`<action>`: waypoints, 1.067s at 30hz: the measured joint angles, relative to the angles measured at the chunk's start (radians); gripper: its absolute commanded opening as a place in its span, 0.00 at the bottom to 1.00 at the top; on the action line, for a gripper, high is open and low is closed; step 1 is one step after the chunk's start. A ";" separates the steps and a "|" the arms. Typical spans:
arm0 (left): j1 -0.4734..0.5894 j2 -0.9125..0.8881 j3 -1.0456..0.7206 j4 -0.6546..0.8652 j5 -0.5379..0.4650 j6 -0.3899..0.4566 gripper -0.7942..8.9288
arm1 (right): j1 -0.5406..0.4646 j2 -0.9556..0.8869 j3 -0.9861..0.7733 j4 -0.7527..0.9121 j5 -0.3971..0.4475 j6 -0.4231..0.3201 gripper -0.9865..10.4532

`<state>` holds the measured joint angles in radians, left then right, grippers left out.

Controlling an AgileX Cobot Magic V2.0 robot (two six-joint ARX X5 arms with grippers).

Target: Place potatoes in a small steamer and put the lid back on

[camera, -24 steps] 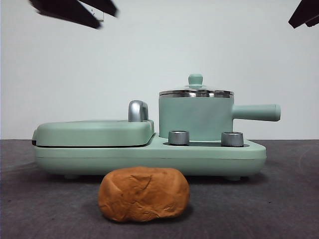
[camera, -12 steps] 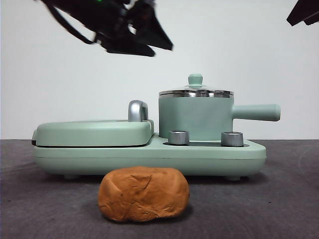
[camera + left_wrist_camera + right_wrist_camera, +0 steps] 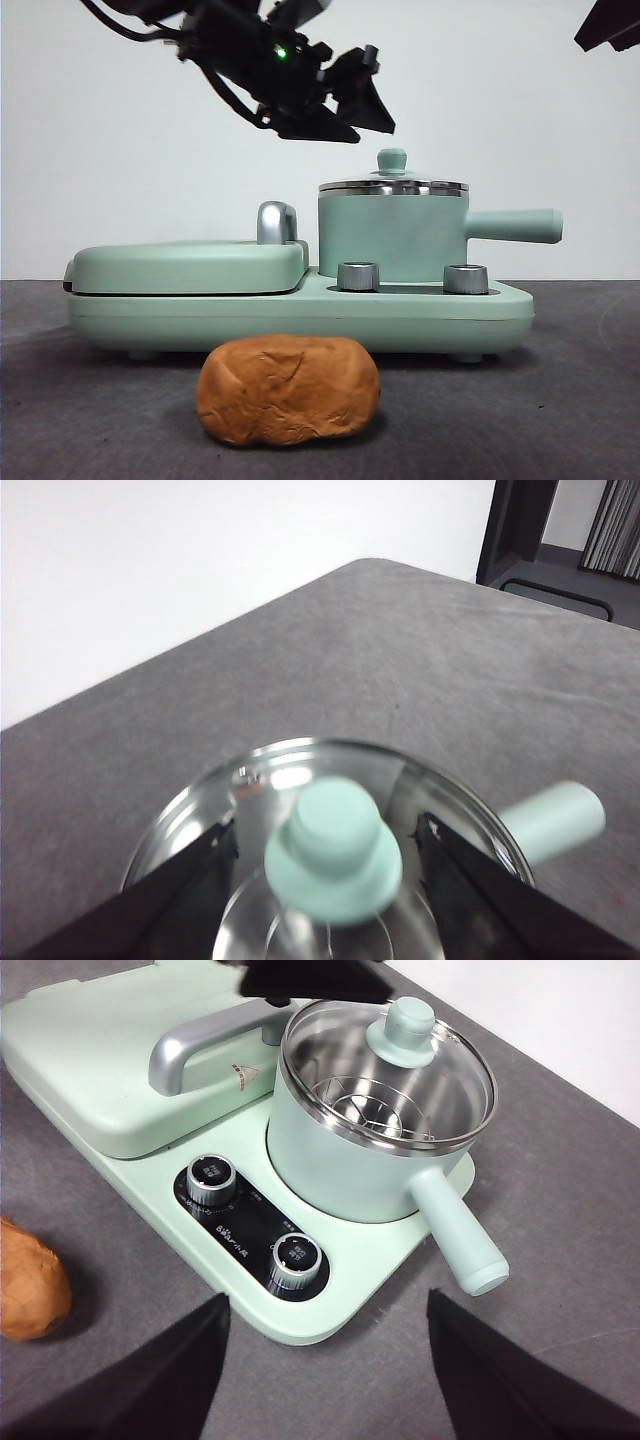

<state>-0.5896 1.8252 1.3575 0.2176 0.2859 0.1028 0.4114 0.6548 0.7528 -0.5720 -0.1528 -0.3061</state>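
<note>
1. The potato (image 3: 288, 390) lies on the table (image 3: 560, 400), nearest the front view and just in front of the cooker base (image 3: 300, 318). It looks dense, firm and rough-skinned, so it should not slip; being about as wide as the pot, it wants a grip across its narrow middle.
2. Behind it, the pot (image 3: 392, 235) sits on the base with the lid (image 3: 392, 185) on. Through the glass the right wrist view shows a wire rack inside.
3. The lid is glass with a steel rim, so probably breakable and fairly light. Its small knob (image 3: 333, 850) is the only sensible hold and looks smooth, so the grip should be centred.
4. The left claw (image 3: 325, 845) hangs above the lid, jaws part open above and to the left of the knob; they do not touch it yet.
5. The right claw (image 3: 325, 1350) waits well above the table, jaws apart and empty.
</note>
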 measured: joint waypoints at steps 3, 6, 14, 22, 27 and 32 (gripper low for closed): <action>-0.004 0.045 0.053 0.003 0.000 0.000 0.37 | 0.000 0.000 0.000 0.000 0.000 0.000 0.36; -0.007 0.081 0.090 0.004 0.000 0.000 0.37 | 0.000 0.000 0.000 0.000 0.000 0.000 0.36; -0.014 0.133 0.110 0.003 0.000 0.000 0.37 | 0.000 0.000 0.000 0.000 0.000 0.000 0.36; -0.020 0.140 0.110 0.003 0.000 0.000 0.19 | 0.000 0.000 0.000 0.000 0.000 0.000 0.36; -0.022 0.140 0.110 0.002 0.000 0.001 0.09 | 0.000 0.000 0.000 0.000 0.000 0.000 0.36; -0.022 0.140 0.110 0.002 0.000 0.002 0.09 | 0.000 0.000 0.000 0.000 0.000 0.000 0.36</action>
<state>-0.6117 1.9652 1.4677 0.2199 0.2859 0.1043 0.4114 0.6548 0.7528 -0.5716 -0.1528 -0.3058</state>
